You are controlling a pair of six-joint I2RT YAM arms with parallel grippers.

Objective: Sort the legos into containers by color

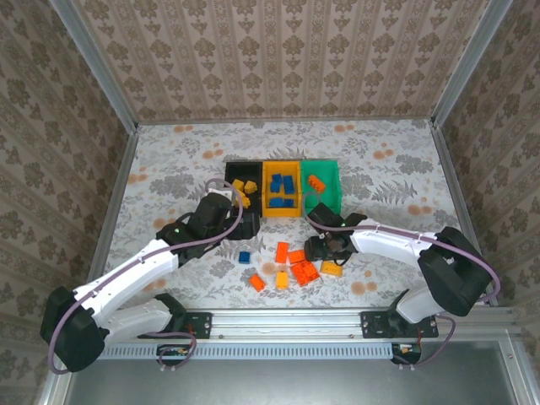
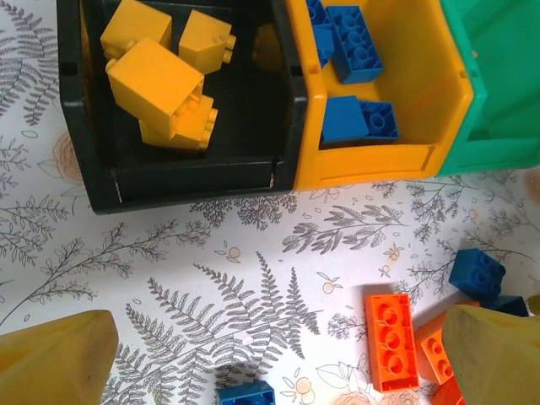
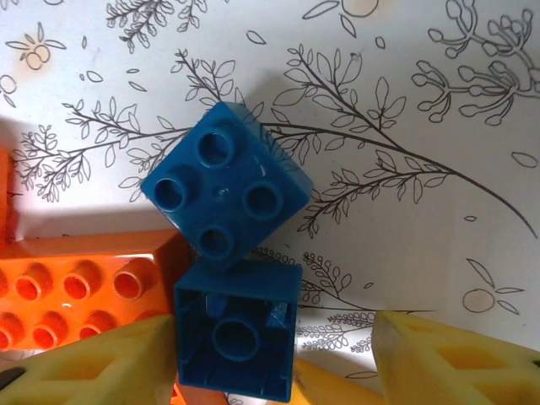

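Note:
The black bin [image 1: 234,171] holds yellow legos [image 2: 156,80], the yellow-orange bin [image 1: 283,205] holds blue ones [image 2: 356,42], and the green bin [image 1: 329,173] holds an orange one [image 1: 315,183]. Loose orange, yellow and blue legos lie on the table in front of the bins. My left gripper [image 2: 274,371] hovers open just before the black bin, above a small blue brick [image 2: 246,394]. My right gripper [image 3: 274,363] is low over the table, open around an upside-down blue brick [image 3: 239,327]. Its left finger [image 3: 93,367] touches the brick; the right finger [image 3: 456,359] stands apart.
A second blue brick [image 3: 224,192], studs up, touches the upside-down one. An orange brick [image 3: 76,287] lies at its left and a yellow one [image 3: 329,388] pokes out beneath. A long orange brick [image 2: 391,342] lies near my left gripper's right finger [image 2: 494,350].

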